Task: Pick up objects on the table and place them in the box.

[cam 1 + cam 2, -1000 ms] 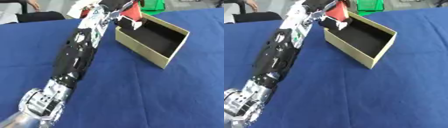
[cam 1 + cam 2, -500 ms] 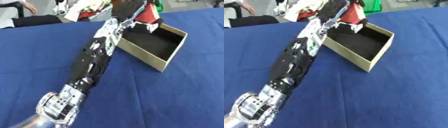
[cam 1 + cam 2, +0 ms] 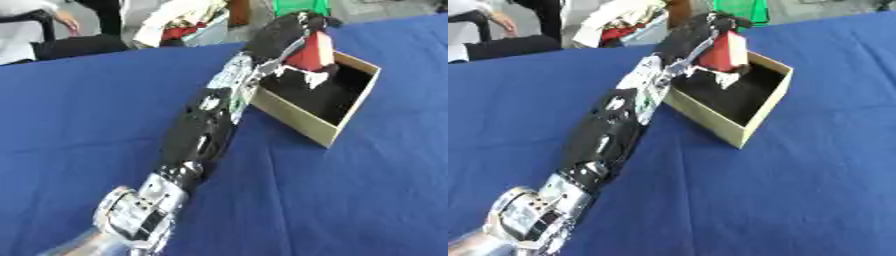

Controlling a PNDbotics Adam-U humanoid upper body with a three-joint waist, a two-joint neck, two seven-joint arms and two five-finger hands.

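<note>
Left eye view. A long black-and-silver left arm was recorded crossing the blue cloth-covered table [image 3: 79,125] from the lower left to the upper right. The left hand [image 3: 293,27] was found over the open tan cardboard box with a dark interior [image 3: 302,122], its fingers curled round a red block-shaped object. The red object was held above the box's far corner, inside the line of the rim and not resting on the floor; the box lay directly beneath it, so that the coming release is judged to turn on a short descent only.

Right eye view. The same hold was shown, the red object [image 3: 721,52] tilted, over the box cavity. The right hand was not seen in either view.
</note>
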